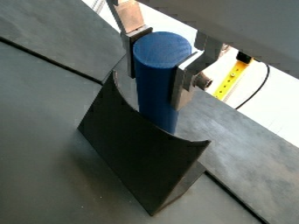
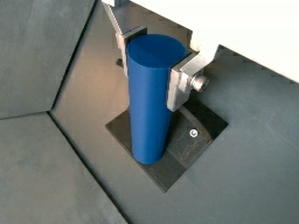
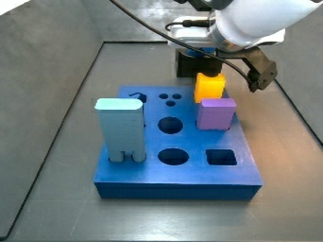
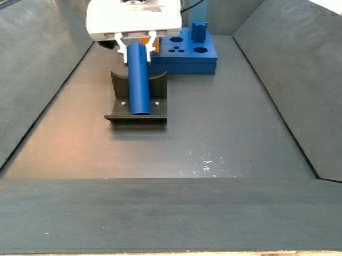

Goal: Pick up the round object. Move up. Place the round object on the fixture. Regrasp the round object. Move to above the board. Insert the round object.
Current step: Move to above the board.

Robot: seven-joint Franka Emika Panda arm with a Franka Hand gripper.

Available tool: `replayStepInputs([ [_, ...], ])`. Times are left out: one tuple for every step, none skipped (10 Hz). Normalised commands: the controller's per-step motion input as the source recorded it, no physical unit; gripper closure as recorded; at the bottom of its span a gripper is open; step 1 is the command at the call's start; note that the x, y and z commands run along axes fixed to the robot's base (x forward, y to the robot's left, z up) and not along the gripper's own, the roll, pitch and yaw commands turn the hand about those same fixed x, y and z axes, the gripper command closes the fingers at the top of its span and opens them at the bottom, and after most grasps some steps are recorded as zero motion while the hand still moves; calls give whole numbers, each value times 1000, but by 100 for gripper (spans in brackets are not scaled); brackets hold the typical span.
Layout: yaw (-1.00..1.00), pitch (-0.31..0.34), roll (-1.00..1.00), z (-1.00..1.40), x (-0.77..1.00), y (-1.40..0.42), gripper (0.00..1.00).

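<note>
Blue round object (image 2: 149, 98) at a slant, clamped in pincer (image 2: 152, 63), lower end on fixture (image 2: 176, 149).

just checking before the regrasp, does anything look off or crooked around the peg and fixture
Nothing stands out. The blue peg leans at a slant on the fixture, resting against its vertical plate, with the pincer closed around the peg's upper end. The board behind looks orderly, its blocks upright.

The end effector (image 4: 138, 45) hangs over the fixture (image 4: 123, 117); bare floor (image 4: 201, 150) surrounds it, board (image 4: 187, 55) behind
</note>
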Motion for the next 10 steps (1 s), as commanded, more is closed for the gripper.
replayStepInputs([
  [149, -213, -360, 1000, -403, -127, 100],
  [143, -223, -358, 1000, -403, -126, 100],
  [106, -257, -308, 1000, -399, -110, 100],
  [54, -279, -253, 1000, -396, -101, 100],
  [-14, -289, -182, 1000, -395, -96, 100],
  [-57, -273, -138, 1000, -394, -90, 100],
  [-100, -233, -113, 1000, -392, -84, 100],
  [-126, -199, -107, 1000, -387, -77, 100],
  [-141, -173, -107, 1000, -382, -72, 100],
  [-166, -116, -115, 1000, -363, -62, 100],
])
